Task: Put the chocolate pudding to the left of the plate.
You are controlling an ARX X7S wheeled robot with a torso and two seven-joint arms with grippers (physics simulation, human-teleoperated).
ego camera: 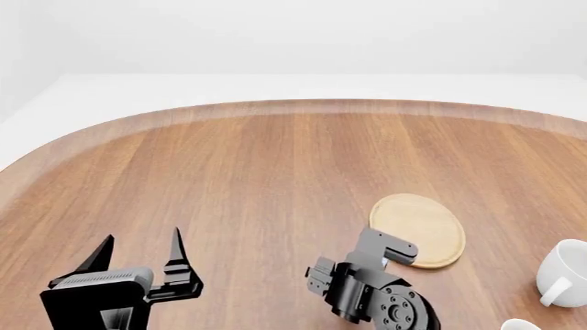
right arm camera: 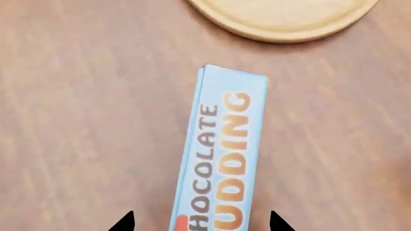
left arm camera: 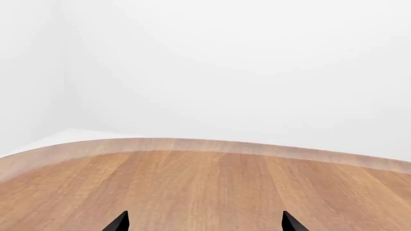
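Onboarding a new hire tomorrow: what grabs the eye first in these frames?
The right wrist view is the one that pops: the chocolate pudding, light blue with bold lettering, sits between the open fingertips of the right gripper, the plate just beyond it. In the head view, the plate is the pale disc right of centre on the wooden table, with the left gripper open over bare wood.

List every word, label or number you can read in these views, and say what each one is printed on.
"CHOCOLATE": dark letters on the light blue face of the chocolate pudding carton, right wrist view.
"UDDING": orange letters beside it on the same face; the first letter of the word is cut off at the frame edge.
No text shows on the plate, the white mug or the table.
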